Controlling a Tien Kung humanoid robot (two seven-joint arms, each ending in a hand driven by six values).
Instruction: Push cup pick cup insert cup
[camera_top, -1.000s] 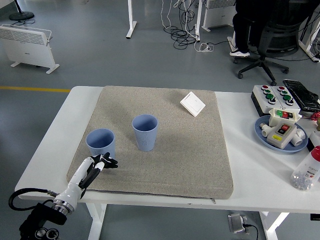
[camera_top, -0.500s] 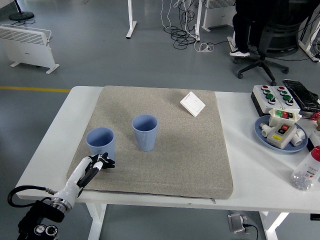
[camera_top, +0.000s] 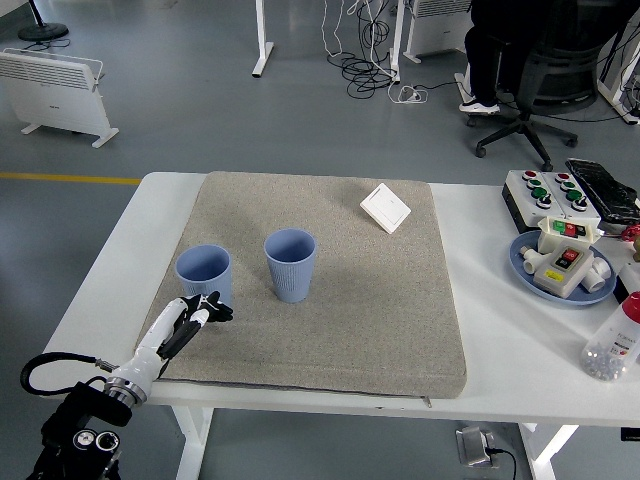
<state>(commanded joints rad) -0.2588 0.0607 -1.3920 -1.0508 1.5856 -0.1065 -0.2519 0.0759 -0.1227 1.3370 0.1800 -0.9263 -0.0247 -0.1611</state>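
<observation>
1. No readable writing anywhere.
2. Around: white square plate (camera_top: 385, 208) at the grey mat's (camera_top: 400, 320) far edge; button box (camera_top: 548, 193) and blue dish (camera_top: 528, 268) at table right. Nothing between the cups.
3. Left cup (camera_top: 204, 276) and right cup (camera_top: 290, 265): blue, ribbed, upright, near each other, mat's left half.
4. Left hand (camera_top: 192, 317) just at left cup's base, fingers loosely extended, holding nothing.

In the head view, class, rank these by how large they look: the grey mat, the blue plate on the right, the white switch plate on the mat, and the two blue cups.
1. grey mat
2. blue plate
3. left cup and right cup: alike, unranked
4. white switch plate
</observation>
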